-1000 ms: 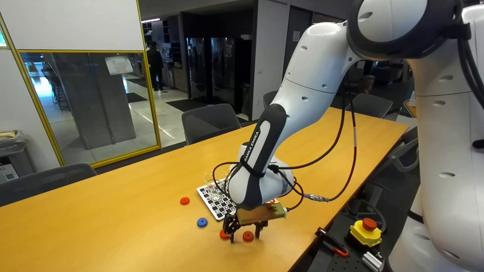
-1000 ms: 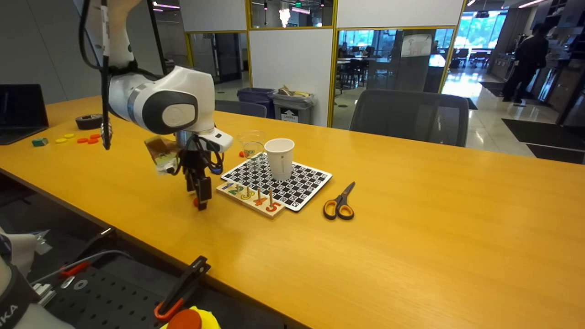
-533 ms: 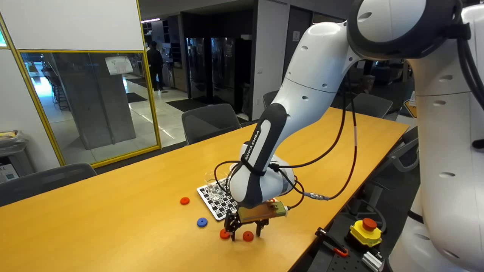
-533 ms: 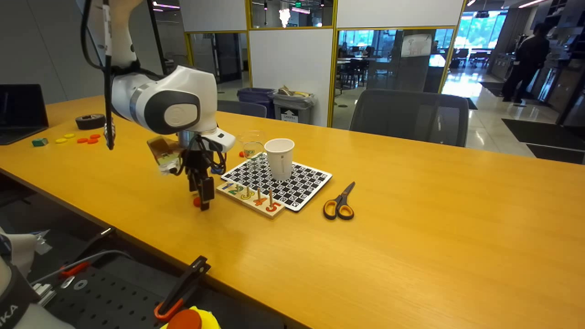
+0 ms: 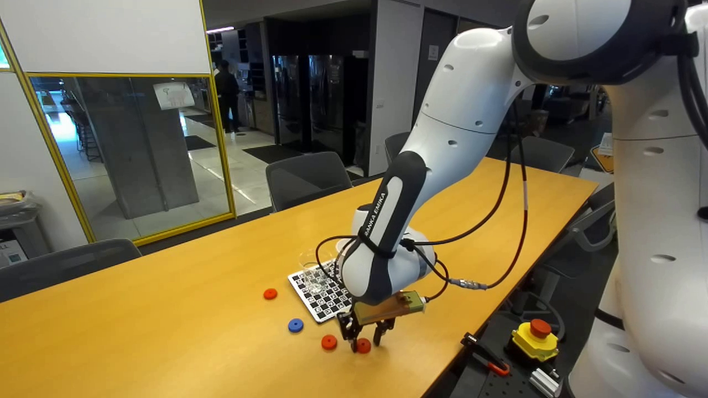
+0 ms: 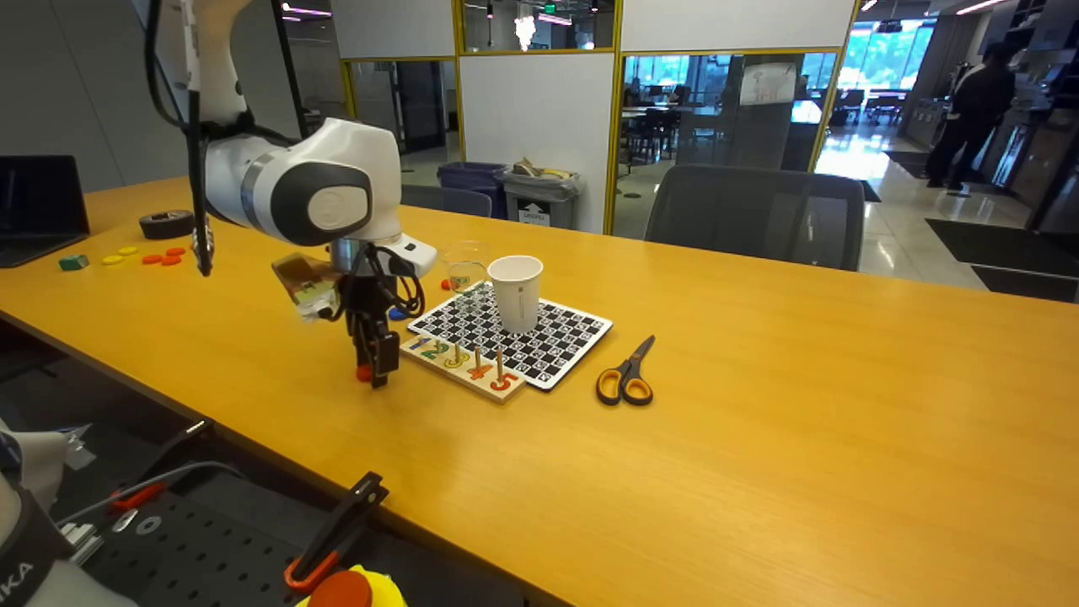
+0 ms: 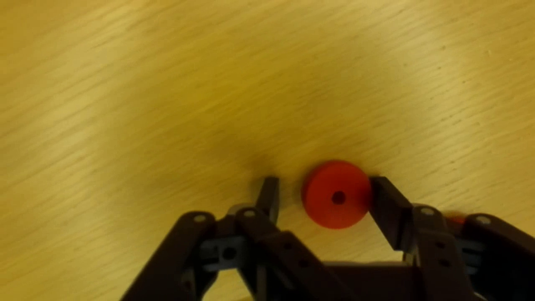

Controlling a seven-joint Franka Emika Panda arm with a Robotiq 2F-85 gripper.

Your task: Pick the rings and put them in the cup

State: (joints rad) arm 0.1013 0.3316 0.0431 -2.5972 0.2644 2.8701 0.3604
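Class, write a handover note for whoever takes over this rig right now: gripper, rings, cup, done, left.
Gripper: open around a flat round red ring on the wood-grained table; gap on one side.
Loose nearby: second red ring, flat blue ring, third red ring.
White paper cup: upright on the black-and-white checkered board; inside bottom hidden.
Done: ring between the jaws, not yet gripped.
Left: grip it, lift, drop into the cup; then the others.

- Fingers (image 6: 387, 354) point down, low over worktop (image 6: 759, 438); gap between them hard to read.
- Red ring (image 6: 363, 373) at their tips, partly hidden.
- Blue ring (image 6: 397, 314) near checkered board (image 6: 569, 333), partly hidden.
- White cup (image 6: 517, 299) upright on that board.
- Numbered peg base (image 6: 464, 368) along board's edge.
- Scissors (image 6: 625, 375), black and orange, lying near board.
- Laptop (image 6: 38, 202), black roll (image 6: 164, 227): well apart from board.
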